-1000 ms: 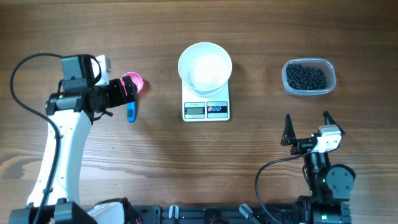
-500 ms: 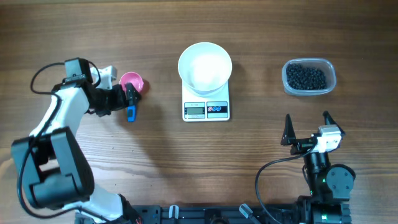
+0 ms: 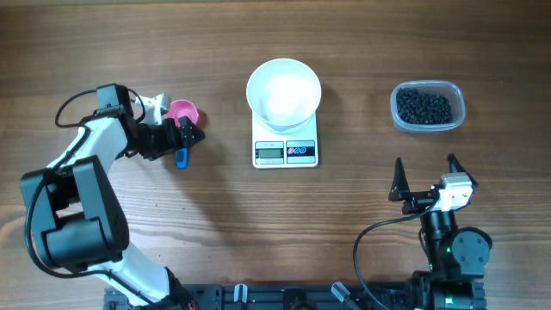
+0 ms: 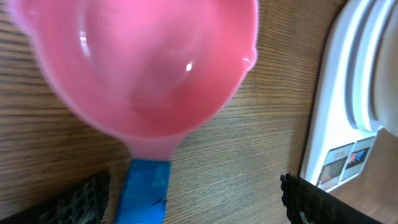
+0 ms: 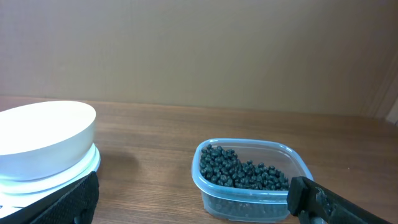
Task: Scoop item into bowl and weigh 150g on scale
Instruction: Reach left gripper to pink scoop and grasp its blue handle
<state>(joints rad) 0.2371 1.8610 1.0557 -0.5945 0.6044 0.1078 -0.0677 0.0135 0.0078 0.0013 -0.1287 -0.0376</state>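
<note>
The black pellets (image 3: 424,107) fill a clear tub at the right, seen close up (image 5: 239,172) in the right wrist view. The white bowl (image 3: 283,92) sits on the white scale (image 3: 285,151); both also show at the left (image 5: 45,133) of the right wrist view. A pink scoop cup (image 3: 182,112) with a blue handle (image 3: 181,158) lies left of the scale. My left gripper (image 3: 184,137) is open and low over the scoop. The blue handle (image 4: 144,190) lies between its fingers, close to the left finger (image 4: 81,202). My right gripper (image 3: 425,174) stands open near the front edge, holding nothing.
The scale's edge (image 4: 339,134) shows just right of the left gripper's right finger (image 4: 311,199). The clear tub (image 5: 249,199) stands on bare wood ahead of the right gripper (image 5: 199,208). The right arm's base (image 3: 452,250) sits at the front right.
The left arm has swung down and forward, bringing its gripper low over the scoop with the handle between its fingers. Its jaws have narrowed slightly. The right arm has not moved.
</note>
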